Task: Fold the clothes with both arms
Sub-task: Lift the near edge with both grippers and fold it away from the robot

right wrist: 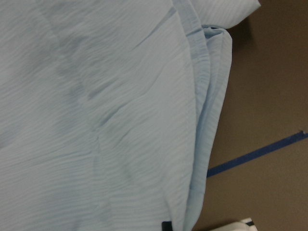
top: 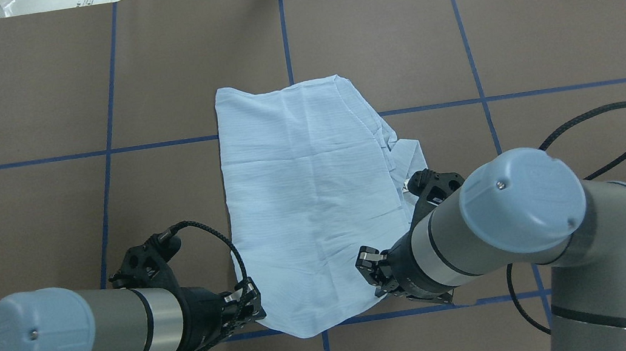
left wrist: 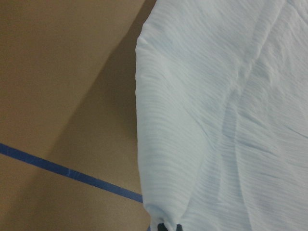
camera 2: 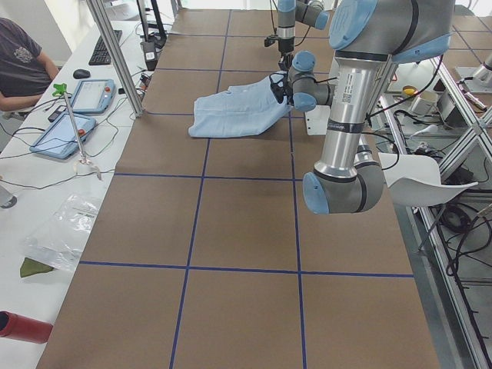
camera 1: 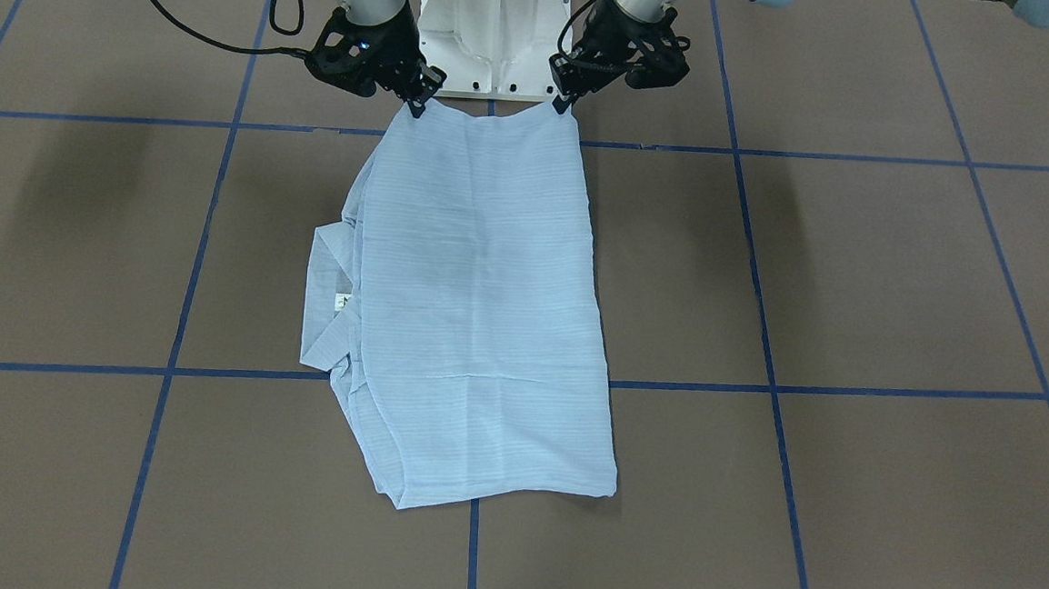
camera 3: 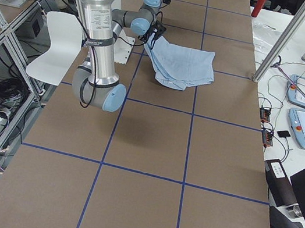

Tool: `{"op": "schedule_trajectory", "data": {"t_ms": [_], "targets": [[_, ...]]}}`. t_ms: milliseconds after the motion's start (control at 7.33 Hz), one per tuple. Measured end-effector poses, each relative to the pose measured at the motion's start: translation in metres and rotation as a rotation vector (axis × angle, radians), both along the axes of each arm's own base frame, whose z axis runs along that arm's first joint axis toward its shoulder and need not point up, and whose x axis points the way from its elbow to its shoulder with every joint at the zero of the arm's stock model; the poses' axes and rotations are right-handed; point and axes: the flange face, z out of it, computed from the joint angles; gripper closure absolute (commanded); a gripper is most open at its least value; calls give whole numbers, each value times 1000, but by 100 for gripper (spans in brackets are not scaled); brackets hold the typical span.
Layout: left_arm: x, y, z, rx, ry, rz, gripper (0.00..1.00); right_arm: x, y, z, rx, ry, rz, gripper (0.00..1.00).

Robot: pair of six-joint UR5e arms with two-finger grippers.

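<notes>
1. Closest to the base: left gripper [camera 1: 561, 106] pinched tight on one near corner of the shirt [camera 1: 479, 301].
2. Same deal for the right gripper [camera 1: 419, 106], clamped onto the other near corner, with the edge strung between the two.
3. Stretching away from both claws: folded shirt body, spread on the table [camera 1: 853, 278].
4. Further out on the right gripper's side: collar [camera 1: 321, 337] and neck label [camera 1: 340, 301] poking out from under the top layer.
5. Farthest from the claws: the far edge, lying past a blue tape line [camera 1: 847, 387].

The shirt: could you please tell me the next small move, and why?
Probably raise both corners evenly and draw them back toward the base: the left gripper and right gripper each pinch a near corner of the shirt, its rest lying flat.
</notes>
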Motion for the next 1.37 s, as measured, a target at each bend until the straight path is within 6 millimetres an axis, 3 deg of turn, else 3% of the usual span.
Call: {"op": "schedule_trajectory", "data": {"t_ms": [273,546,683,1092,1365], "targets": [[-37,14,-24,-12,8,42,100,26,-2,-15,-20,-52,-25,100],[-39,13,-25,-25,-14,57,100,39,-23,-17,-38,-59,-1,100],[-33,1,-24,-15,-27,39,100,44,-40,-16,-43,-54,27,100],[-34,-70,-26,36,-50,-79,100,34,-109,-13,-52,-13,108,100],[-34,-120,-13,58,-78,-154,100,25,-144,2,-26,30,122,100]]}}
